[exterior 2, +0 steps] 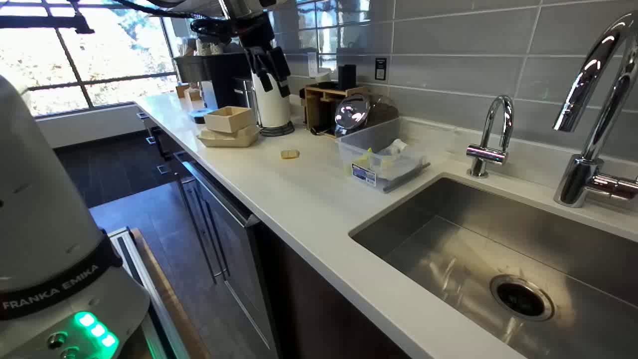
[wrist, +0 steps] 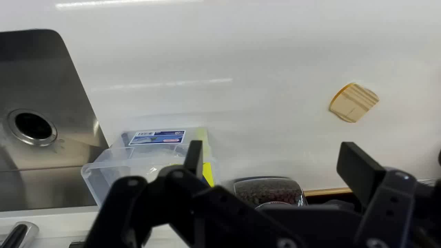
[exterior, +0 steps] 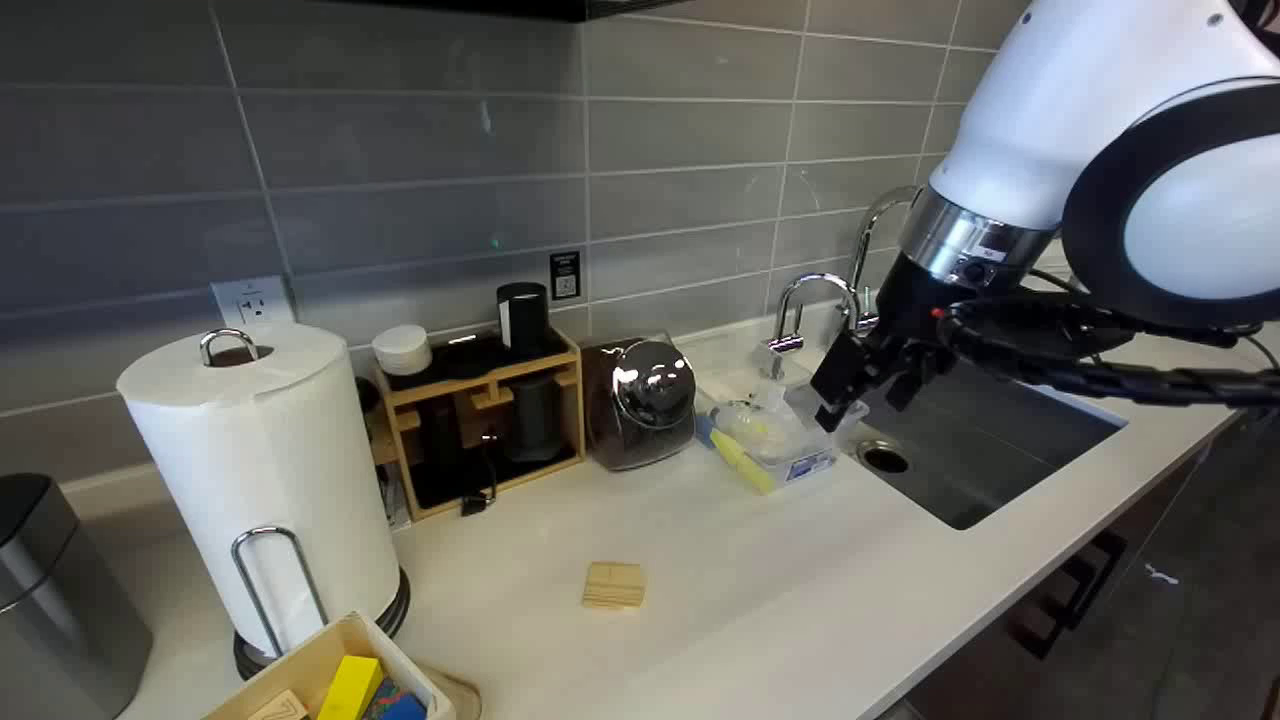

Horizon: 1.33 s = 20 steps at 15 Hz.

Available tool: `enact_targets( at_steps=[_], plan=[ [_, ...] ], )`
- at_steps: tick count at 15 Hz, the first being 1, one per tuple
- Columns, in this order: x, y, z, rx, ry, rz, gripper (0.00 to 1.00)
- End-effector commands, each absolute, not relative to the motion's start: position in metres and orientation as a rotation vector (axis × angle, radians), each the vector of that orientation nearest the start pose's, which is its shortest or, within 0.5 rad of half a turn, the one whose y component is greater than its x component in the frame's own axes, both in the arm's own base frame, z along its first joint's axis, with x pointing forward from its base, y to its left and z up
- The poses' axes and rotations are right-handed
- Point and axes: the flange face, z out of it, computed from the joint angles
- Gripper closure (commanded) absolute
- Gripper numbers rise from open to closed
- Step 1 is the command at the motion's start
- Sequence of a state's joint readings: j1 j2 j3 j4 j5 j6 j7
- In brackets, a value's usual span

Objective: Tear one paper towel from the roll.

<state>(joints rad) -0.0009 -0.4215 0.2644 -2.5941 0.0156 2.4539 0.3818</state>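
The roll (exterior: 265, 450) is a big white cylinder standing upright on a wire holder (exterior: 398, 606) with a dark base. It also stands at the back in an exterior view (exterior 2: 274, 107), partly behind my gripper. The paper towel's outer layer lies wrapped round the roll; no separate sheet shows. My gripper (exterior: 862, 402) hangs in the air above the sink end of the counter, well apart from the roll. It also shows in an exterior view (exterior 2: 277, 90). In the wrist view my gripper (wrist: 272, 146) has its fingers wide apart with nothing between them. The roll is out of the wrist view.
A clear plastic box (exterior: 808, 466) and a glass jar (exterior: 640, 430) stand by the wall, beside a wooden organizer (exterior: 495, 492). A tan square pad (exterior: 614, 584) lies on the counter. A box of blocks (exterior: 418, 680) stands before the roll. The sink (exterior 2: 428, 209) has two faucets behind it.
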Motion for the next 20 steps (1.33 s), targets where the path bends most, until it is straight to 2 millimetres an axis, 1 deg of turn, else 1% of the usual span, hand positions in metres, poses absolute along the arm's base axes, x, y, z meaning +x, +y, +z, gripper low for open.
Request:
enact_targets(
  at_steps=[1,8,9,16,20],
  plan=[
    [0.41,0.11,0.422,-3.111,0.212,-0.445,0.0],
    [0.41,0.11,0.422,-3.111,0.212,-0.445,0.0],
    [0.415,0.116,0.423,-3.114,0.187,-0.453,0.0],
    [0.458,0.18,0.435,-3.1,-0.211,-0.516,0.0],
    [0.482,0.22,0.436,-3.003,-0.494,-0.612,0.0]
  ],
)
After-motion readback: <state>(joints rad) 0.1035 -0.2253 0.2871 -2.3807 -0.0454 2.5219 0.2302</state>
